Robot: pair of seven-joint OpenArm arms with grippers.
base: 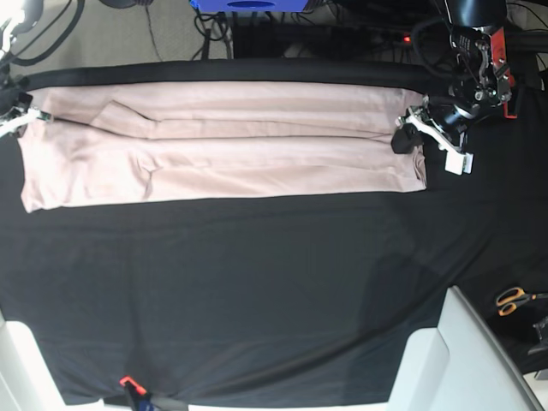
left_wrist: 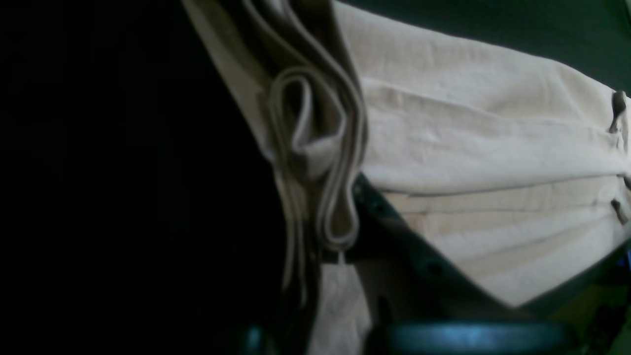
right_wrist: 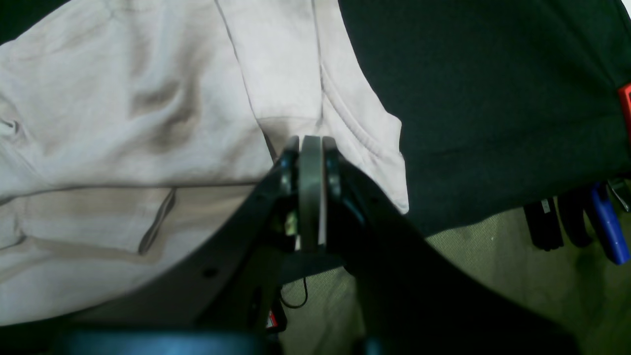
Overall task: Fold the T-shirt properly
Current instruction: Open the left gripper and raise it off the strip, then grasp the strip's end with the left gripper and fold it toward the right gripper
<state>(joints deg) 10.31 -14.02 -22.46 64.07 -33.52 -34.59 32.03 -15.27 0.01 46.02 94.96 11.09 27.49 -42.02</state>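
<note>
The pale-pink T-shirt point(base: 223, 145) lies as a long flat band across the far side of the black cloth point(base: 257, 282). My left gripper point(base: 404, 135) is at the band's right end. In the left wrist view, several bunched layers of the T-shirt point(left_wrist: 468, 138) sit squeezed between the jaws of the left gripper point(left_wrist: 315, 197). My right gripper point(base: 19, 120) is at the band's far left corner. In the right wrist view, the right gripper point(right_wrist: 310, 142) has its jaws pressed together at the T-shirt point(right_wrist: 123, 123) edge, near a seam, with the fabric lying flat beneath the tips.
Orange-handled scissors point(base: 514, 298) lie off the cloth at the right. A white panel point(base: 462, 360) juts in at the bottom right. A small orange clip point(base: 127, 383) sits at the cloth's near edge. Blue-handled tools point(right_wrist: 609, 227) lie beyond the cloth's edge.
</note>
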